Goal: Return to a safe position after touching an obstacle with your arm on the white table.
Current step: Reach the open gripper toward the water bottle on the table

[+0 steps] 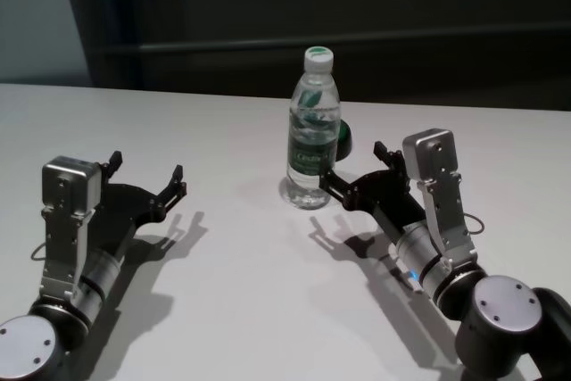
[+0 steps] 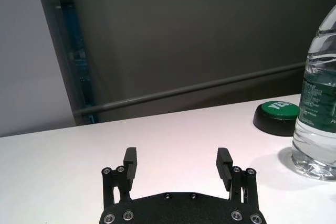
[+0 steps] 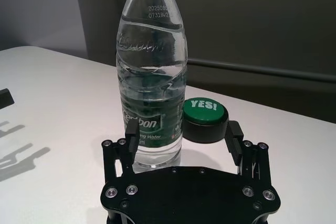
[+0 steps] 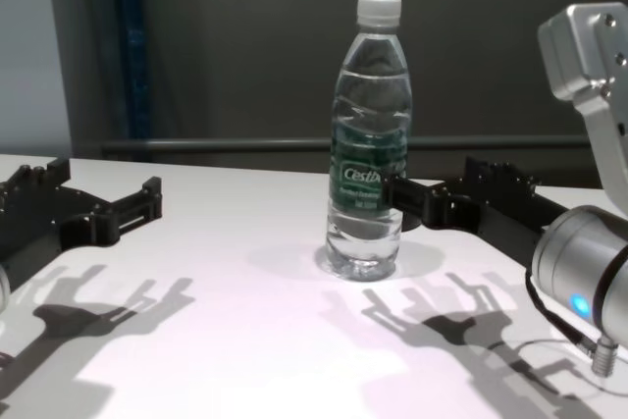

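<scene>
The obstacle, a tall clear water bottle [image 1: 314,131] with a white cap and dark green label, stands upright on the white table [image 1: 241,301], slightly right of centre. It also shows in the chest view [image 4: 370,164] and both wrist views [image 2: 317,103] [image 3: 151,77]. My right gripper [image 1: 352,165] is open and empty, low over the table just right of the bottle's base. One of its fingertips [image 3: 132,132] is right at the bottle's lower part; I cannot tell if it touches. My left gripper [image 1: 147,169] is open and empty, well left of the bottle.
A low black button with a green top [image 1: 342,138] sits just behind and right of the bottle, beyond my right gripper [image 3: 182,132]. A dark wall with a rail runs behind the table's far edge.
</scene>
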